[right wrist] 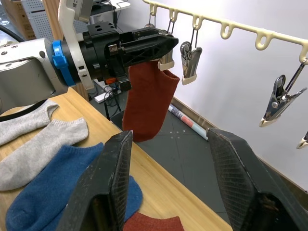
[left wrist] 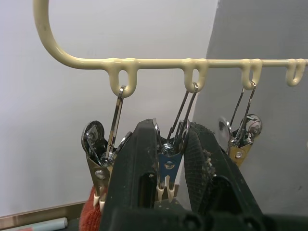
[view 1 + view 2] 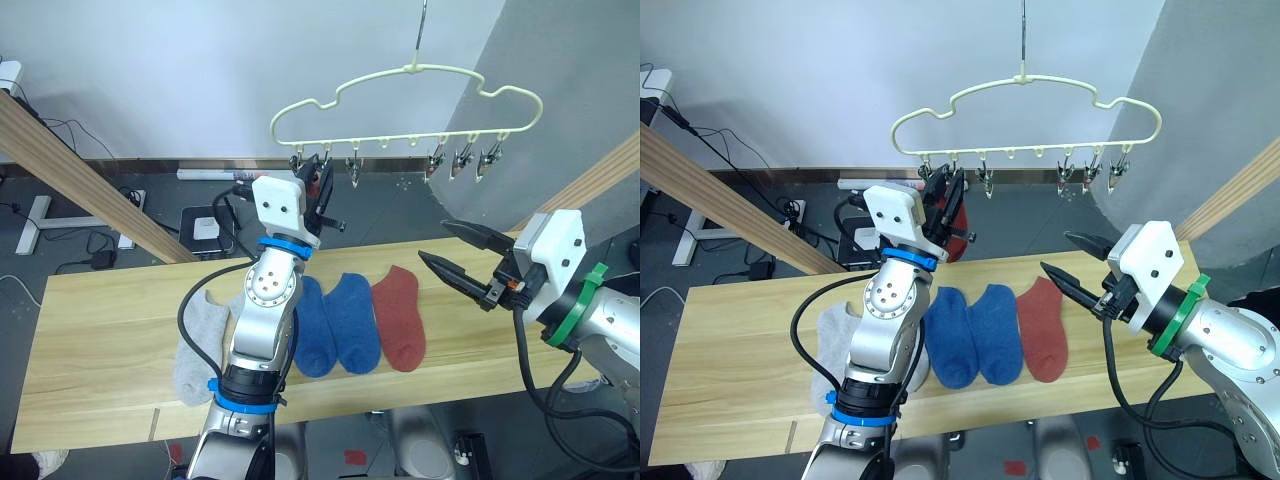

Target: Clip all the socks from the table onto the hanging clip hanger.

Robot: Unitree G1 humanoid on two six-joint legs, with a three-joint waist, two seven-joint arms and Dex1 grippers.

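The table point(image 3: 90, 330) spans the lower frame, carrying grey, blue and red socks point(image 3: 350, 322) at centre. The clip hanger point(image 3: 400, 100) hangs upper centre. The left gripper point(image 1: 161, 45) is clamped on a clip point(image 2: 168, 166) there, a red sock point(image 1: 147, 103) hanging. The right gripper point(image 3: 455, 255), centre-right, is spread apart.

pale yellow-green wavy clip hanger point(image 3: 405, 100) hanging by its hook, silver clips along the bar, one red sock point(image 1: 147, 101) dangling right at the left gripper point(image 1: 161, 45) fingertips, two grey socks point(image 1: 36, 139), two blue socks point(image 3: 338, 325), one red sock point(image 3: 400, 318) flat on the wood table point(image 3: 100, 340) below and left of the right gripper point(image 3: 455, 255)
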